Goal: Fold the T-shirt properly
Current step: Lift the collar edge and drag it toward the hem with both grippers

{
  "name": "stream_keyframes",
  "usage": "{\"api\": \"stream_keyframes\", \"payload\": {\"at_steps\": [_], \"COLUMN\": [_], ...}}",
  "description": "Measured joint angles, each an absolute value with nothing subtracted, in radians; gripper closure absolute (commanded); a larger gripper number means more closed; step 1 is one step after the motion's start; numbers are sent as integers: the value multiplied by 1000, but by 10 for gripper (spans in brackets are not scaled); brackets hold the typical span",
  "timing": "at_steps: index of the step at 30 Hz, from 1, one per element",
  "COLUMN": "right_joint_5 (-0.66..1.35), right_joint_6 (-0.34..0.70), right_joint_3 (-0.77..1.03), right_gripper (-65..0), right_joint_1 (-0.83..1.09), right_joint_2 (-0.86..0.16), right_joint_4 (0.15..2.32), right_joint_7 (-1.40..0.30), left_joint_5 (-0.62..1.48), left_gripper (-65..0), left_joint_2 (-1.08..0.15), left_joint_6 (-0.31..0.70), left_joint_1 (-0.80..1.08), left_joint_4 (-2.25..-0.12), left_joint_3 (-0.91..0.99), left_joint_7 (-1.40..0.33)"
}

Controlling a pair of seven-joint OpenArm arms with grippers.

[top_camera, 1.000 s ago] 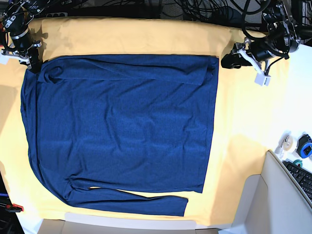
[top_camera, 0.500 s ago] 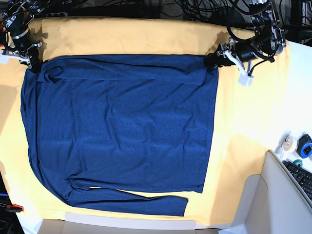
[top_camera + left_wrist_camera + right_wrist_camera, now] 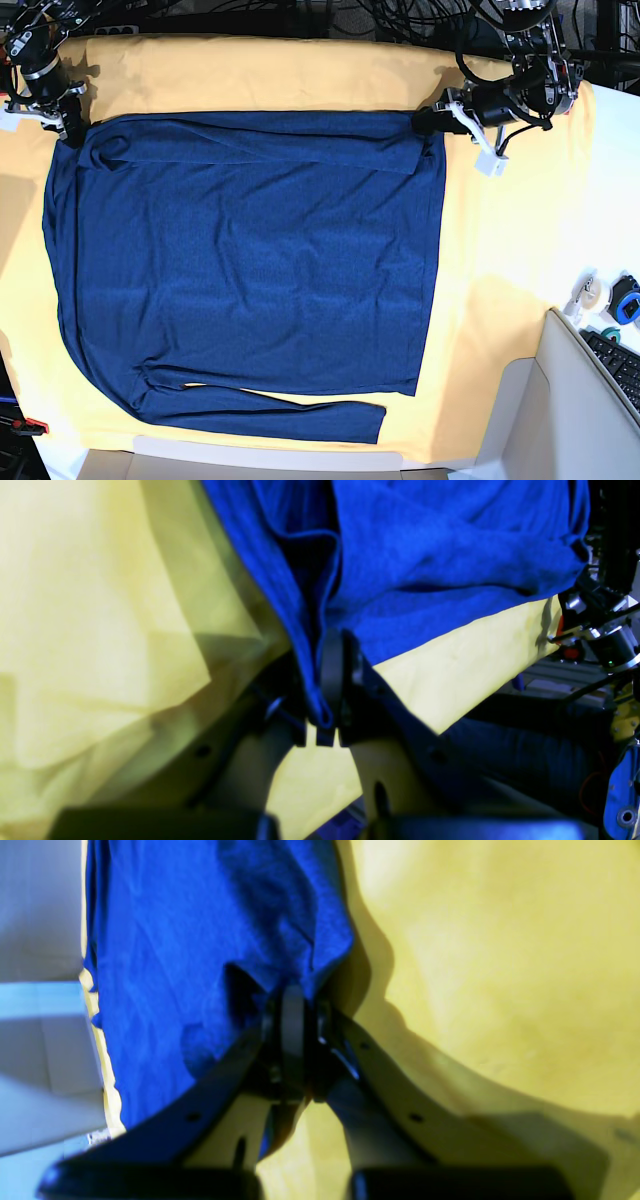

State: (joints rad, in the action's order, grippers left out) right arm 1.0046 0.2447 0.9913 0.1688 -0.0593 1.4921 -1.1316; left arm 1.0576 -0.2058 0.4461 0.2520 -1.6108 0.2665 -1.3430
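The dark navy T-shirt (image 3: 250, 260) lies spread flat on the pale yellow cloth (image 3: 500, 250), with one sleeve folded across its far edge and one along its near edge. My left gripper (image 3: 425, 122) is at the shirt's far right corner. In the left wrist view it (image 3: 315, 690) is shut on the shirt's edge (image 3: 425, 555), with fabric pinched between the jaws. My right gripper (image 3: 68, 125) is at the far left corner. In the right wrist view it (image 3: 295, 1010) is shut on a bunch of the shirt (image 3: 175, 940).
A keyboard (image 3: 615, 365) and small tape rolls (image 3: 625, 300) sit on the white surface at the right. Cables run along the back edge. A pale box edge (image 3: 520, 420) stands at the front right. A small red item (image 3: 25, 427) lies at the front left.
My left gripper moved leftward from beside the shirt onto its far right corner and closed on the fabric. My right gripper stayed at the far left corner.
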Motion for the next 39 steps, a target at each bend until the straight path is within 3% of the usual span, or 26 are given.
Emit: {"api": "stream_keyframes", "payload": {"at_steps": [7,15,21,27,39], "right_joint_5": [1004,994,990,842,757], "right_joint_6": [230,228,224,224,224], "right_joint_3": [989,975,884,889,888], "right_gripper": [0,0,0,0,0], "right_joint_1": [197,127,-9,-128,-176], "right_joint_2": [-85,-124,-173,-185,-187], "right_joint_4": [1536,1718,1631,1483,1450], "right_joint_7": [-1184,-1198,-1196,-1194,-1104], "left_joint_5": [1127,1232,1237,1234,1234], "left_gripper": [-1,-1,-1,-1,-1], "left_joint_2": [-210,-211,-212,-213,-260], "left_joint_6": [447,447,446,444,443], "left_joint_1": [255,144,1,-112,-169], "left_joint_4": [-1804,-1804,-1645,-1465,-1352], "left_joint_3": [267,266,266,266,268], "left_joint_7": [-1354,-1361,-1359,-1357,-1342]}}
